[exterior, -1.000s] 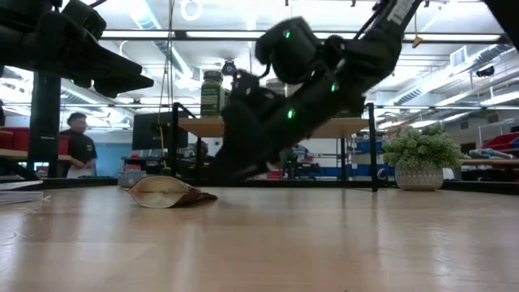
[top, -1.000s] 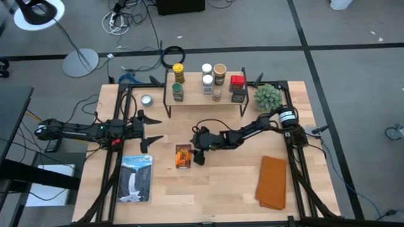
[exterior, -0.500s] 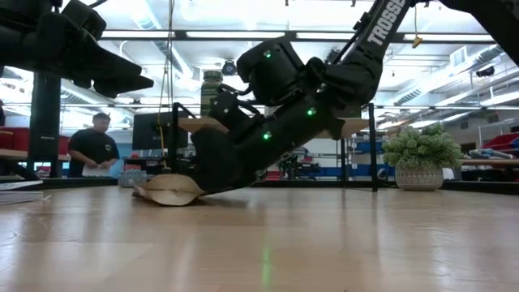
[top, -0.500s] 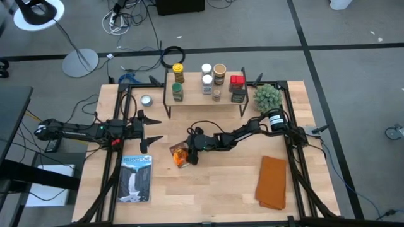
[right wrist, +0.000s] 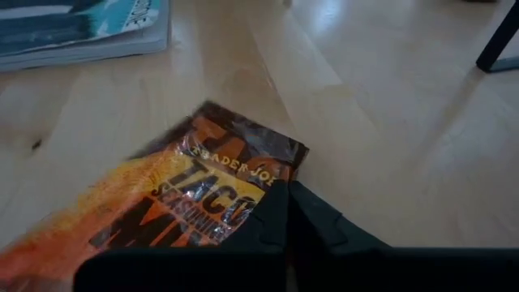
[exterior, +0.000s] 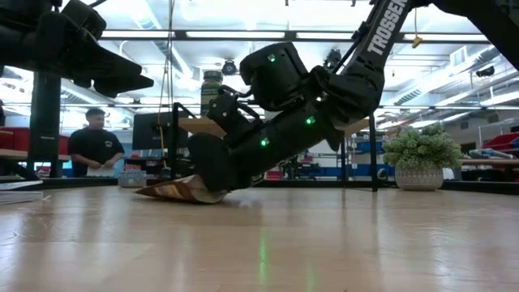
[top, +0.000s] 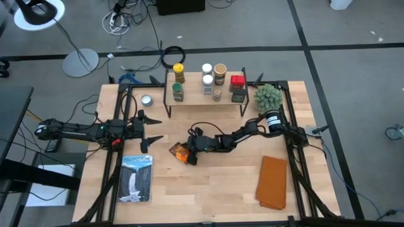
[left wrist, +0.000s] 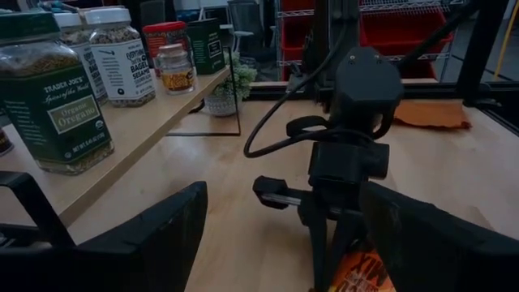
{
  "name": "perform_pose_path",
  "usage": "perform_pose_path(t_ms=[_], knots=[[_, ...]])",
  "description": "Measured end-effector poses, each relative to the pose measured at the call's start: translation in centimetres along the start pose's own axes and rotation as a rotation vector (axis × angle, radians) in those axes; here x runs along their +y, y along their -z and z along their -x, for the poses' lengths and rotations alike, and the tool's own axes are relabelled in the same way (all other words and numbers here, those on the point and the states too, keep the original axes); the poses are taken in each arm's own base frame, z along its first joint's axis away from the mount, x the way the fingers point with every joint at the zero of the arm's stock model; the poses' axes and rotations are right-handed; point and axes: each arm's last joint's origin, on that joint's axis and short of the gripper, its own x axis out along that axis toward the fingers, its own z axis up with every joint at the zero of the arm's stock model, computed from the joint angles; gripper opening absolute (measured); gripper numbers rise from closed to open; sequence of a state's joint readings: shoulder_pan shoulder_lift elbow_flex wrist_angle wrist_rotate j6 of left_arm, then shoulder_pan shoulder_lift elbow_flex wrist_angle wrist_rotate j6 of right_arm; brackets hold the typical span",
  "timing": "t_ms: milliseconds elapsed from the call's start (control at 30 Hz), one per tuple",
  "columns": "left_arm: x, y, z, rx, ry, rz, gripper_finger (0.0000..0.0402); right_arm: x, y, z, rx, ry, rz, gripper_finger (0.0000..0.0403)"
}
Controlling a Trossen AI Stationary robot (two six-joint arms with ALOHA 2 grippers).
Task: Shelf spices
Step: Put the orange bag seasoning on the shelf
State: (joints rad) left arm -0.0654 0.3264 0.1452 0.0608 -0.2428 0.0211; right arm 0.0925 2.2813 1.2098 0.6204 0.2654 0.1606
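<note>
Right gripper [top: 187, 153] pinched shut on the orange Trader Joe's "Taco Seasoning Mix" packet [right wrist: 174, 207].
I see the packet [top: 180, 152] lying mid-table, its long axis running diagonally from the far-left corner toward the near-right. On the light-wood shelf [left wrist: 130, 138] sits a green-lidded "Organic Oregano" jar [left wrist: 50, 97]. Left gripper [top: 151, 127] waits wide open near the left edge.

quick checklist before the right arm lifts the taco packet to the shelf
1. Right gripper shut on the orange packet: ok, fingers pinch one edge.
2. Packet off the table: not ok, it lies on the wood in the low view.
3. Grip firm enough for a lift: cannot tell.
4. Free spot on the shelf: ok, bare board at the front middle.
5. Left gripper clear of the path: ok, open, waiting at the left.
</note>
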Motion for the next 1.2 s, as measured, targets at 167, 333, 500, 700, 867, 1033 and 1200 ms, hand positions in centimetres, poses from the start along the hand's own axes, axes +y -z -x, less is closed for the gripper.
perform_pose_path(t_ms=[167,333,500,700,867,1033,1200], knots=[[0.0,0.0,0.0,0.000,0.000,0.000,0.0328,0.2,-2.5,1.1,-0.074,0.032,0.003,0.0002],[0.0,0.0,0.0,0.000,0.000,0.000,0.0328,0.6,-5.7,3.0,-0.147,0.083,0.039,0.0001],[0.0,0.0,0.0,0.000,0.000,0.000,0.0328,1.2,-8.2,4.9,-0.205,0.138,0.078,0.0001],[0.0,0.0,0.0,0.003,0.000,0.000,0.0328,1.6,-9.0,5.9,-0.213,0.215,0.093,0.0000],[0.0,0.0,0.0,0.003,0.000,-0.001,0.0328,1.7,-9.9,6.9,-0.237,0.373,0.137,0.0000],[0.0,0.0,0.0,0.003,0.000,-0.001,0.0328,1.5,-11.5,8.1,-0.309,0.546,0.126,0.0000],[0.0,0.0,0.0,0.003,0.000,-0.001,0.0328,1.7,-12.5,9.2,-0.362,0.707,0.157,0.0000]])
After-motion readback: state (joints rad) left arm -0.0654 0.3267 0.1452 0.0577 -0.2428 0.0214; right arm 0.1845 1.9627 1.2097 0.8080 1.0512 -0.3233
